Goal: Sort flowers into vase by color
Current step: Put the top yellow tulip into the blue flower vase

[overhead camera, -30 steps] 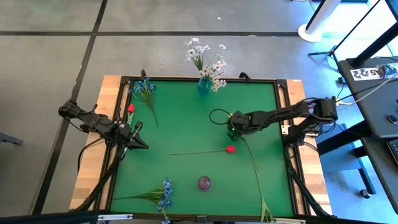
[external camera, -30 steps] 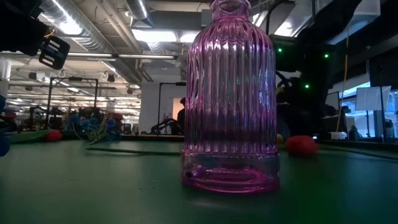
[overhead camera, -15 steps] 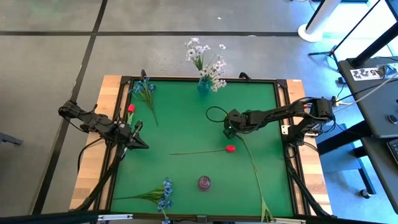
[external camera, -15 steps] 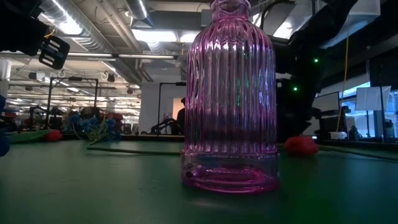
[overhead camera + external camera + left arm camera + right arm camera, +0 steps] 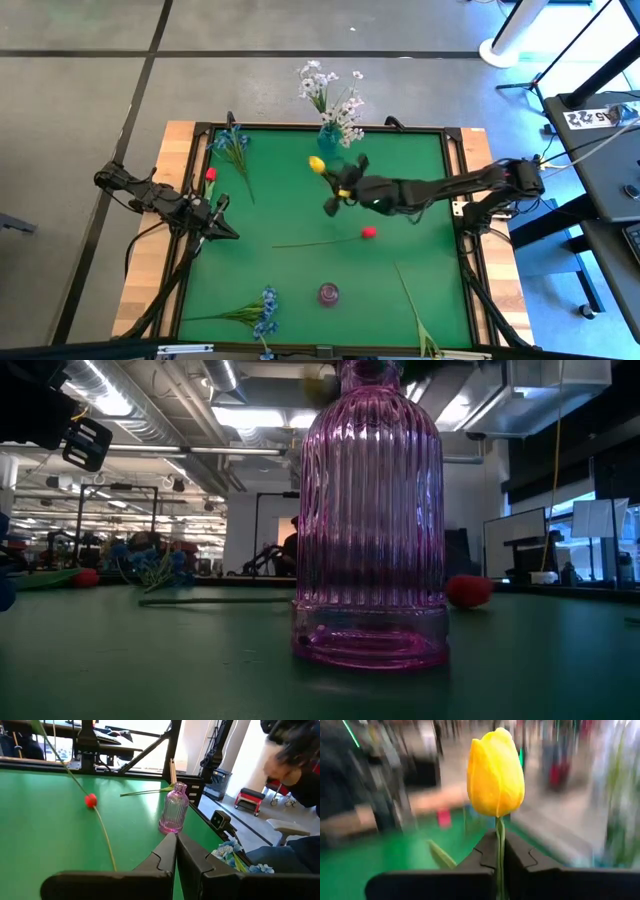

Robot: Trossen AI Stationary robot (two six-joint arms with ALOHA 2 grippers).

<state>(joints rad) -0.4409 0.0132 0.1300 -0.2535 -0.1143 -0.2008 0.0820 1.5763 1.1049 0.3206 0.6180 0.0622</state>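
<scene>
Left gripper (image 5: 228, 234) waits at the counter's (image 5: 290, 280) left edge, jaws shut and empty; right gripper (image 5: 343, 192), mid-counter, has its jaws clamped on the yellow bud's (image 5: 316, 164) thin green stem, lifting it upright, probably for carrying to a vase.

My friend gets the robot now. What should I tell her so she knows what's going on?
Right gripper: shut on the yellow tulip, lifted over the green table, mid-back.
Left gripper: shut, empty, waiting at the table's left edge.
White flowers: in the blue vase at the back edge. Done.
Pink vase: empty, near the front.
Lying loose: red bud mid-table, another red bud at left, blue sprigs back-left and front-left.
Left: the yellow, red and blue flowers need vases.
</scene>
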